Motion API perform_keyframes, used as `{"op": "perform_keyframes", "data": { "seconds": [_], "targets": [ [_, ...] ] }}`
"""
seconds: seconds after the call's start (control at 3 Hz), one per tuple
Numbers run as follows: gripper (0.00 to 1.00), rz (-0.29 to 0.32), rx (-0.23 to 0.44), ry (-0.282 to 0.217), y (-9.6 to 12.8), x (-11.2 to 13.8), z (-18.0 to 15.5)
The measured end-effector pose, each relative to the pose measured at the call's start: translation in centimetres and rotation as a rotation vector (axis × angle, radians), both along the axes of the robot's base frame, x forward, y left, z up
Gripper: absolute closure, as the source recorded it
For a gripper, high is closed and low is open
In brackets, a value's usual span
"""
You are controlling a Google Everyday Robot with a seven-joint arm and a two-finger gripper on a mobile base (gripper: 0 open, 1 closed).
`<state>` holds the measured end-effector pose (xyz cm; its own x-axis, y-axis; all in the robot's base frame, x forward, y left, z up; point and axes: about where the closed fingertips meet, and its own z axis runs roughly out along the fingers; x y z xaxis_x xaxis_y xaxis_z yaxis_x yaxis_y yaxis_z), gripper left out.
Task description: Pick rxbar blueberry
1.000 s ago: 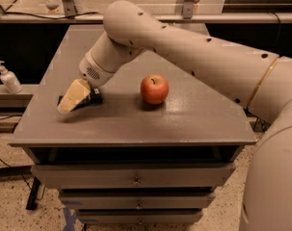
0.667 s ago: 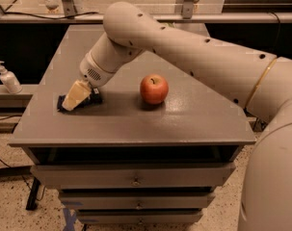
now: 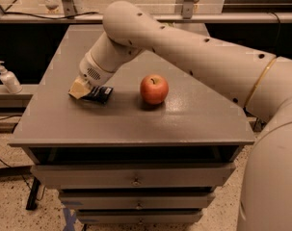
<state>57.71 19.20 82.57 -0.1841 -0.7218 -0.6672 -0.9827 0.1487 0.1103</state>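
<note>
The rxbar blueberry (image 3: 99, 94) is a small dark navy wrapper lying on the left part of the grey tabletop (image 3: 136, 124). My gripper (image 3: 80, 87) is at the bar's left end, touching or just over it, with the cream arm reaching in from the right. Part of the bar is hidden beneath the gripper. I cannot tell whether the bar rests on the table or is slightly lifted.
A red apple (image 3: 154, 89) stands on the table to the right of the bar, apart from it. The table is a drawer cabinet (image 3: 133, 181). A white pump bottle (image 3: 7, 78) stands on a ledge to the left, beyond the table's edge.
My gripper has shifted a little up and to the right, away from the table's left front edge. The dark bar now shows at its right side. The apple has not moved.
</note>
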Motion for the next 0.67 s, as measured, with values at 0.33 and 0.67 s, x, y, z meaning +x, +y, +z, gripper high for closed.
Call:
{"op": "perform_keyframes", "data": {
  "seconds": [0.33, 0.67],
  "targets": [
    [1.0, 0.0, 0.0, 0.0, 0.0, 0.0, 0.1],
    [1.0, 0.019, 0.02, -0.067, -0.3, 0.2, 2.6]
  ]
}}
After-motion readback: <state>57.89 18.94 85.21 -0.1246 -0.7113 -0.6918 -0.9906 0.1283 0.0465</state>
